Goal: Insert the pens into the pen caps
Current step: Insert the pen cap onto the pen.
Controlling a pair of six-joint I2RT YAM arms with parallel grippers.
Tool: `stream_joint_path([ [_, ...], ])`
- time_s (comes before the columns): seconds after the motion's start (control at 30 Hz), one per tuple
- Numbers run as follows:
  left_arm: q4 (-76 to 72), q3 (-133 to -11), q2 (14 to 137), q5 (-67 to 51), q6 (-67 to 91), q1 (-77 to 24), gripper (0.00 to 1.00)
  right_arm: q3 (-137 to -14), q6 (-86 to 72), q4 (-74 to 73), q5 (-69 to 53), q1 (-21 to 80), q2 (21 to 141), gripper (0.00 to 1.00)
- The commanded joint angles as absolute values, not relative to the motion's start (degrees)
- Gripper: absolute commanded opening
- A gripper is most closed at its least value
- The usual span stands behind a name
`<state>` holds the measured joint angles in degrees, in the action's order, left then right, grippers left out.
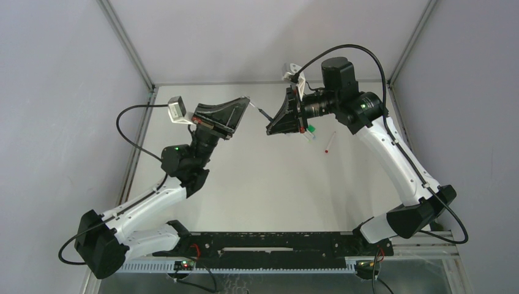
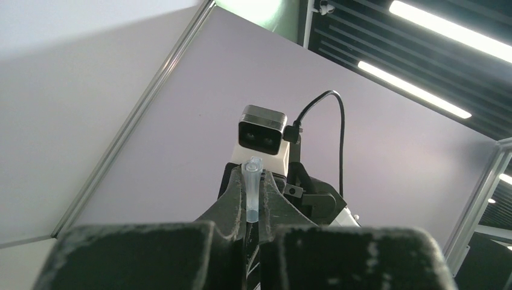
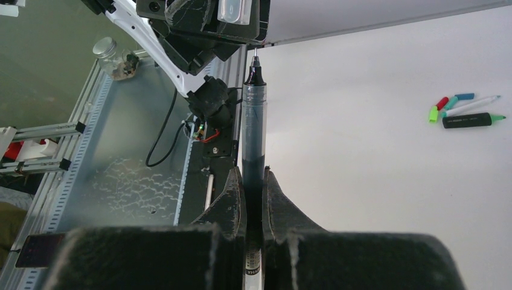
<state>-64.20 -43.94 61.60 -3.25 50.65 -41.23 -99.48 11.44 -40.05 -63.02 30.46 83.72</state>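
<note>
Black left hand (image 1: 243, 105) faces right hand (image 1: 273, 120), raised.

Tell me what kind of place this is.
Likely a robotics lab test cell: a white table boxed in by grey panels, a left arm and right arm bolted at its edge, and strip lights overhead.

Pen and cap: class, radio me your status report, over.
Left gripper shut on clear cap. Right gripper shut on dark pen. Tip near cap, not in. Nothing between.
</note>
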Motion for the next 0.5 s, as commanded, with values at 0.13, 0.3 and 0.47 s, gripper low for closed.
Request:
stream_joint_path([
  [0.13, -65.74, -45.58, 61.52, -3.48, 50.3, -41.63, 0.0, -100.61, 10.6, -39.97, -63.73, 30.41, 83.06, 0.0],
  [0.3, -64.81, -45.65, 61.69, -3.55, 49.97, -41.64, 0.0, -101.35, 12.55, -41.92, -66.13, 30.32, 83.14, 0.0],
  [0.47, -64.25, -45.88, 61.7, -3.78, 49.88, -41.6, 0.0, -101.8, 12.63, -42.17, -66.62, 30.32, 83.23, 0.0],
])
